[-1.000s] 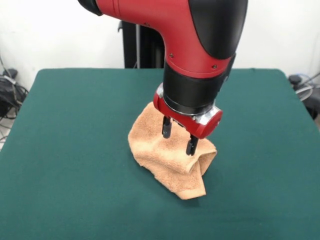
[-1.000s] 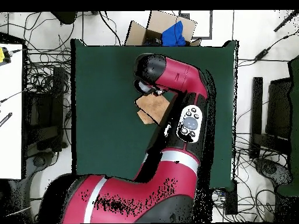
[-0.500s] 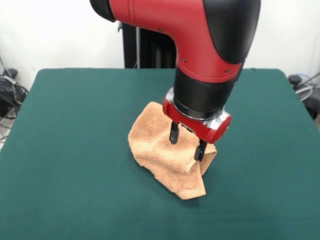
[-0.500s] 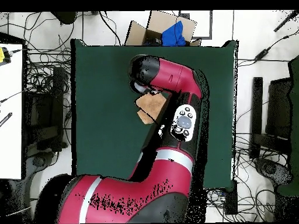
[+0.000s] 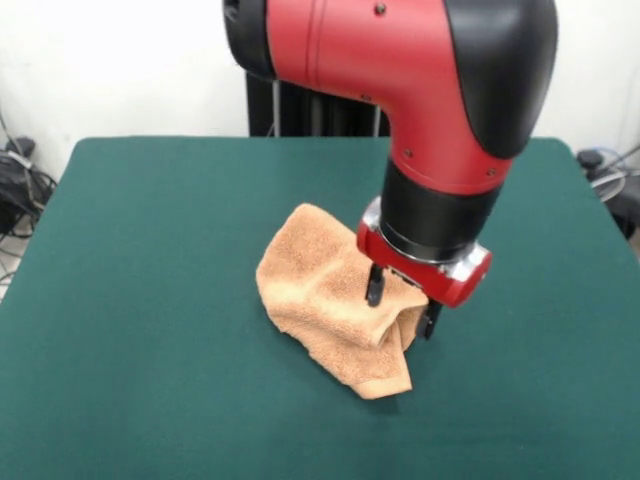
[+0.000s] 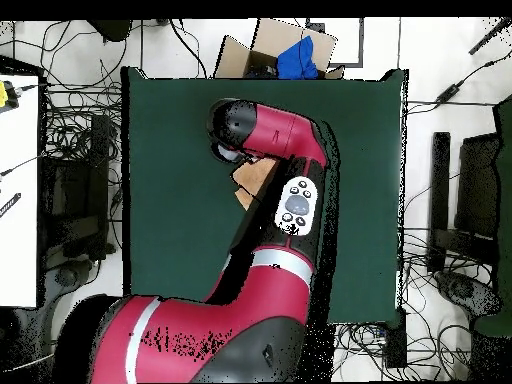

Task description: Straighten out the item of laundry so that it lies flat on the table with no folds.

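1. the towel (image 5: pixel 325 300) lies crumpled near the middle of the green worktop (image 5: pixel 150 300), a little toward 3 o'clock from centre in the front view.
2. it is not flat: its broad part spreads toward 10 o'clock, and the end toward 5 o'clock is bunched into a raised fold that tapers to a corner.
3. the red and black arm (image 5: pixel 440 110) comes down from 12 o'clock, and its end effector (image 5: pixel 402 304) hangs over the towel's 3 o'clock edge, right at the raised fold.
4. the two dark fingers (image 5: pixel 374 285) stand apart at a moderate width, one over the cloth, the other at the towel's outer edge toward 4 o'clock.
5. the fingertips are at or just above the fabric; whether they touch it cannot be told, and no cloth is pinched between them.
6. in the overhead view the arm covers most of the towel (image 6: pixel 255 180); only an orange patch shows beside the wrist, left of the worktop's (image 6: pixel 170 180) centre.
7. a cardboard box (image 6: pixel 262 50) with something blue in it sits beyond the worktop at 12 o'clock in the overhead view.
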